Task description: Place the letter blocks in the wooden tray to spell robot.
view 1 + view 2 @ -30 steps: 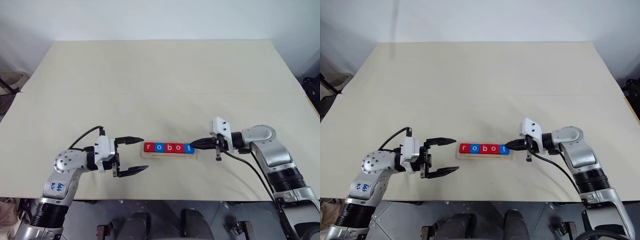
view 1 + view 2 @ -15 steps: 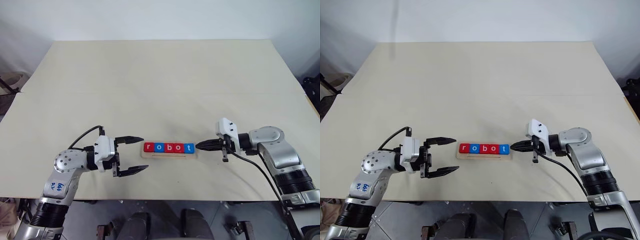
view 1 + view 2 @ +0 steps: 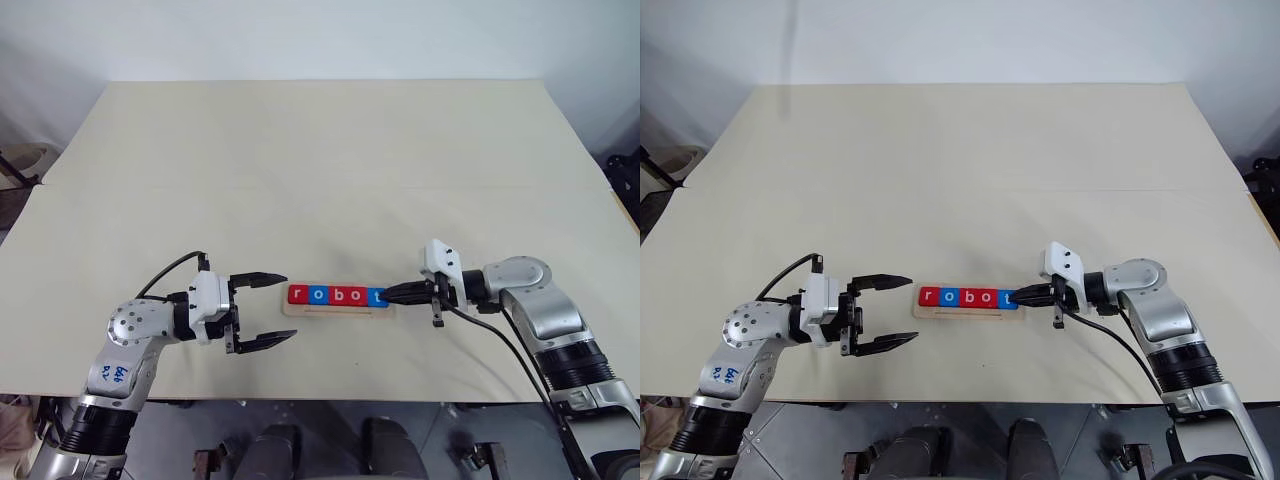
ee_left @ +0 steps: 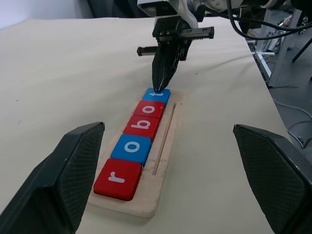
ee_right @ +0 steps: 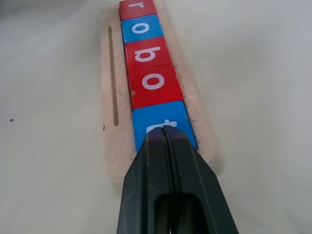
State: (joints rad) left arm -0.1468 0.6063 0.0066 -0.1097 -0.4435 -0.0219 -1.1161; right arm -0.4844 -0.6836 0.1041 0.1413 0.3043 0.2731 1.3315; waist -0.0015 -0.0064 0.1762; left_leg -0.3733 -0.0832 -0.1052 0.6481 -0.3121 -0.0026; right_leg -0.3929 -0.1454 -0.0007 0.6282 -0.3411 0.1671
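Five small square letter blocks (image 3: 337,295) sit in a row in the long pale wooden tray (image 3: 338,308), reading r, o, b, o, t from the tray's left end. The right gripper (image 3: 392,293), fingers pressed together and holding nothing, rests its tip at the blue t block (image 4: 157,96) on the tray's right end. The left gripper (image 3: 278,310) hovers just off the tray's left end, jaws spread wide and empty. A sideways drag from the closed tip could likely tilt the t block out of the slot or slide the light tray. Broad bare beige table (image 3: 320,160) lies beyond the tray; the table's near edge runs fairly close on the robot's side.
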